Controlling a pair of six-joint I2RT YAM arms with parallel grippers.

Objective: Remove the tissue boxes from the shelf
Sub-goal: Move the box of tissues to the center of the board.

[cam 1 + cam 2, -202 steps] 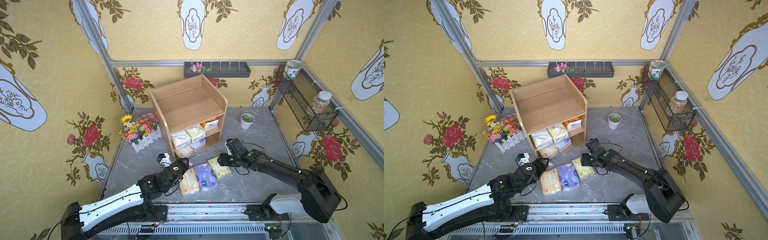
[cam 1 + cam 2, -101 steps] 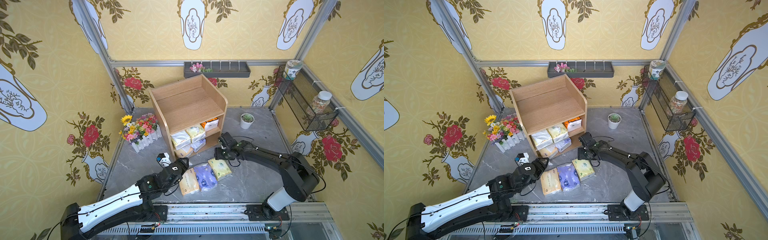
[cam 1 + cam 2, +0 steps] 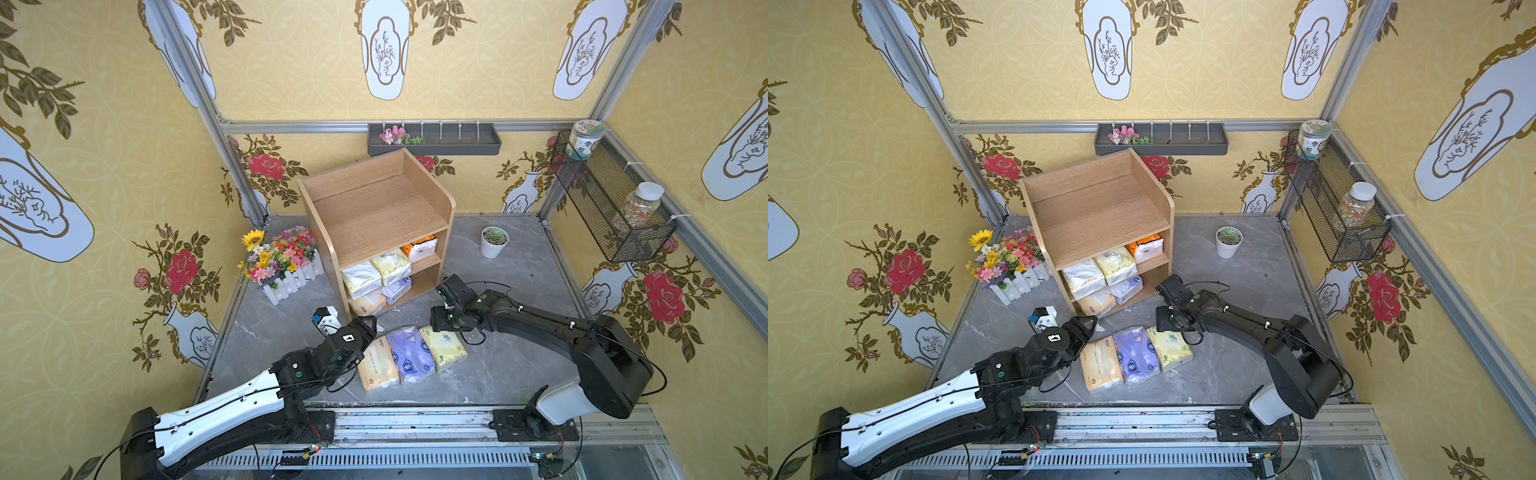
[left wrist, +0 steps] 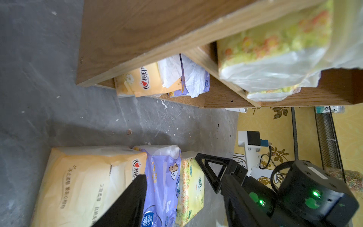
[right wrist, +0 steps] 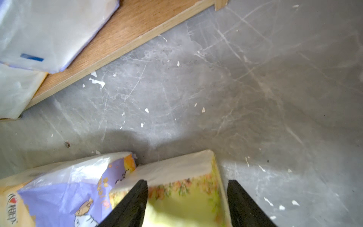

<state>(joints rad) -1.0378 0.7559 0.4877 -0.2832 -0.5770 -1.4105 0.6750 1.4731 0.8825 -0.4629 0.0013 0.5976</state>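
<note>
Tissue boxes (image 3: 390, 266) are being kept on the shelf (image 3: 374, 208) in both top views, three on its middle tier and two on its bottom tier. A tan pack (image 3: 376, 363), a lavender pack (image 3: 409, 353) and a yellow-green pack (image 3: 442, 347) are being left side by side, touching, on the floor (image 3: 498, 266) in front of the shelf. The left gripper (image 3: 366, 324) is being held near the shelf's front foot, by the tan pack, with its jaws apart and nothing between them. The right gripper (image 3: 441, 322) is being held over the yellow-green pack's shelf-side end. In the left wrist view, a tan box (image 4: 141, 82) and a lavender box (image 4: 196, 78) are being shown on the bottom tier of the shelf (image 4: 137, 39), with a floral box (image 4: 275, 43) on the tier above. One finger (image 4: 129, 200) of the left gripper is being seen over the floor packs. In the right wrist view, the right gripper (image 5: 187, 181) is being held with its jaws apart above the yellow-green pack (image 5: 176, 169), clamped on nothing. One finger is being held over the pack and one just past its edge, with the bottom board of the shelf (image 5: 121, 33) being shown beyond.
</note>
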